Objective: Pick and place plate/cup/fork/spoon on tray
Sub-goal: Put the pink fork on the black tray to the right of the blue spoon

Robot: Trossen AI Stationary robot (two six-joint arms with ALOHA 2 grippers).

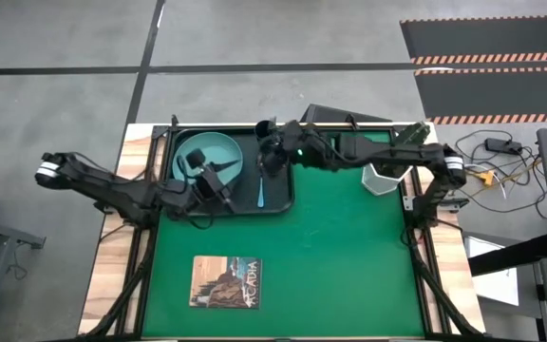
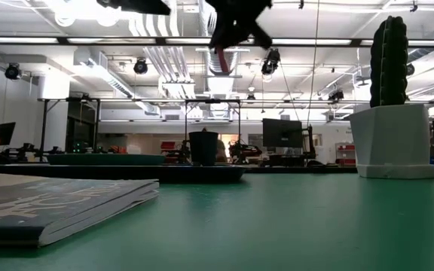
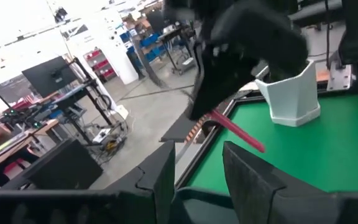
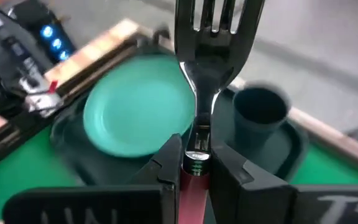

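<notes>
One plate (image 4: 138, 121), one cup (image 4: 260, 112), one spoon (image 1: 261, 191) on tray (image 1: 278, 204); one fork (image 4: 213, 37) aloft.
Clamped in right gripper (image 4: 194, 165) above tray; left gripper (image 3: 197, 171) parted, empty.

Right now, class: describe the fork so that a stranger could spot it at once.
Find the large black rectangular tray at the green mat's far edge. Above it, the right claw grips the slim red-handled fork with silver tines; the blue-handled spoon lies flat in the tray.

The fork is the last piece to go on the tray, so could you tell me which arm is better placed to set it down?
The right arm. Its gripper is shut on the fork above the tray, where the plate, cup and spoon already sit. The left gripper, fingers apart, holds nothing.
</notes>
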